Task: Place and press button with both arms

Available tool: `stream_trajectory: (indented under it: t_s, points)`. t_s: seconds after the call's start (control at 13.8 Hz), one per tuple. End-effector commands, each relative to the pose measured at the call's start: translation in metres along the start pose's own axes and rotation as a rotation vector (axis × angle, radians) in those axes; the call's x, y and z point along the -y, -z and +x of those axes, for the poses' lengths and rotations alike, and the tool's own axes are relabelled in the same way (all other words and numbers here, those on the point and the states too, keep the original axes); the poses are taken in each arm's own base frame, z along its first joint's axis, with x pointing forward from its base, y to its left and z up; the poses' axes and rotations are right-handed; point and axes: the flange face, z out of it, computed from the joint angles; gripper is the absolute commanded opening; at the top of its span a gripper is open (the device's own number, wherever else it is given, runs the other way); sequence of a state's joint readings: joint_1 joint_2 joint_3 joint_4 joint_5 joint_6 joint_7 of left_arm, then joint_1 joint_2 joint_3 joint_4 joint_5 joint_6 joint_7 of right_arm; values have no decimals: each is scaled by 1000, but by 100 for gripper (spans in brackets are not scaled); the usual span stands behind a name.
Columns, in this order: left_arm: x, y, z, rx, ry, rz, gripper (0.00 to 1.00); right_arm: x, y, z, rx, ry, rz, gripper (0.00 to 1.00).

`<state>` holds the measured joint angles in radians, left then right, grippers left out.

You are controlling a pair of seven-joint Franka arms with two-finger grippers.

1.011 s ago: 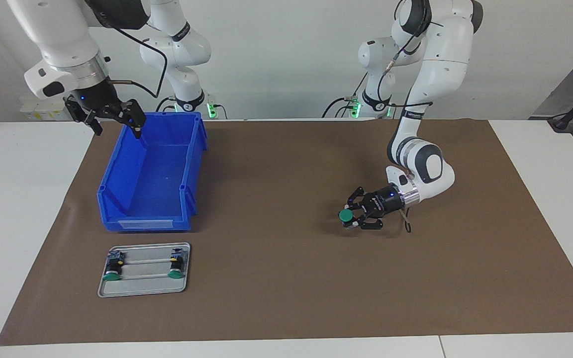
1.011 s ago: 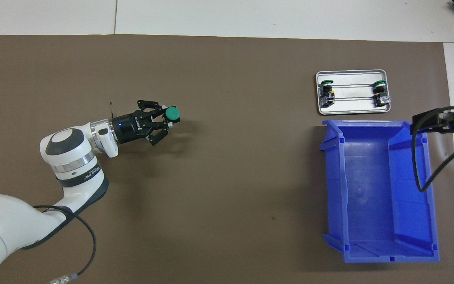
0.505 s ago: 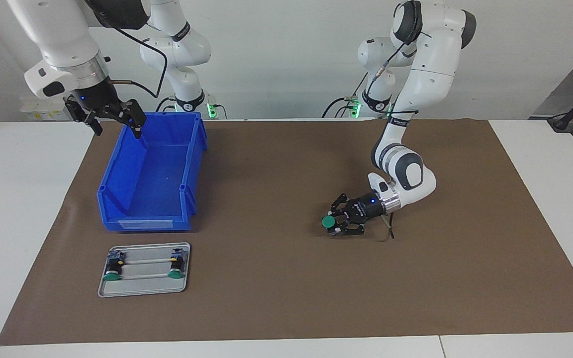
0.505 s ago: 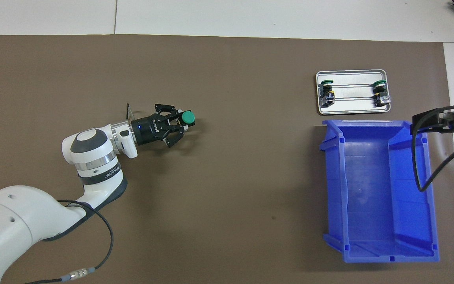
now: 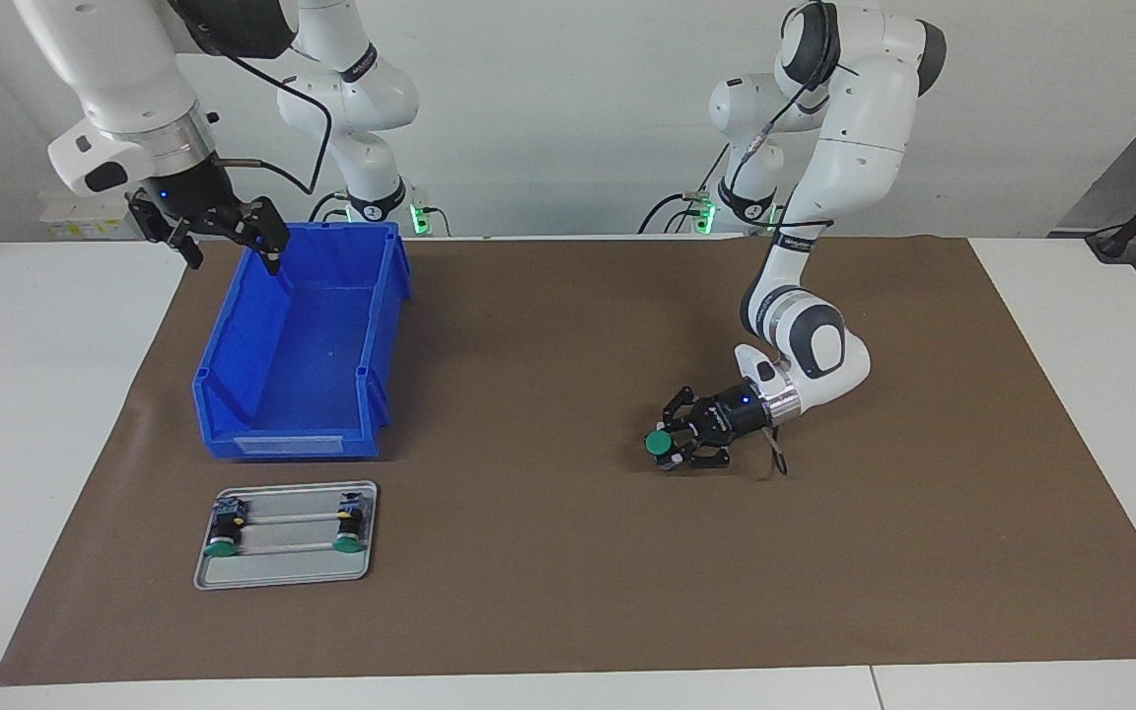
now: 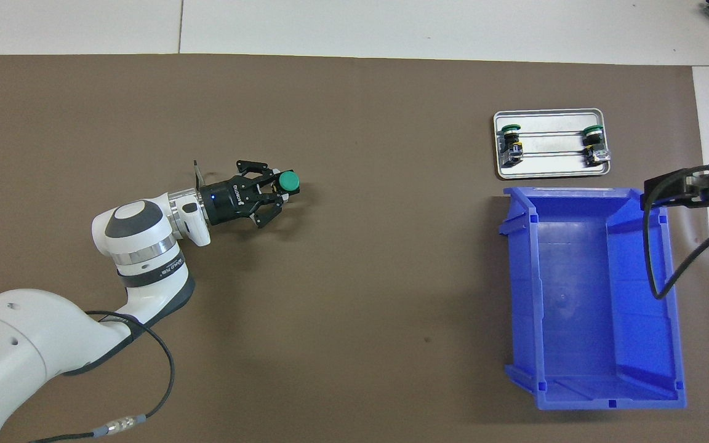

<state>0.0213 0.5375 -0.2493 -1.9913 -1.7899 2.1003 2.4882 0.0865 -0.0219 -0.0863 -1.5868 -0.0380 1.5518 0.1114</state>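
A brown mat (image 5: 548,552) covers the white counter (image 5: 45,414). At the right arm's end an open blue bin (image 5: 302,355) stands on the mat; just beside it, farther from the robots, lies a small metal tray (image 5: 284,572).

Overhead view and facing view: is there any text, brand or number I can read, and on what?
None can be read for sure.
Left claw, shut on the button: white lettering on its black body, too small to read.
Left arm's wrist ring: pale lettering, blurred.
Blue bin: pale label strip on its end wall, nothing legible.
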Motion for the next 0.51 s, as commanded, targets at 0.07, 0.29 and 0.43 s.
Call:
stream_trajectory:
  t_s: [0.07, 0.29, 0.43]
  points:
    - [9, 17, -11, 22, -34, 1, 0, -1, 3, -2, 8, 14, -1, 100]
    - [13, 27, -14, 39, -47, -7, 0, -1, 3, -2, 8, 14, -1, 100]
    - [12, 31, -18, 50, -44, -5, 0, -1, 3, -2, 8, 14, -1, 100]
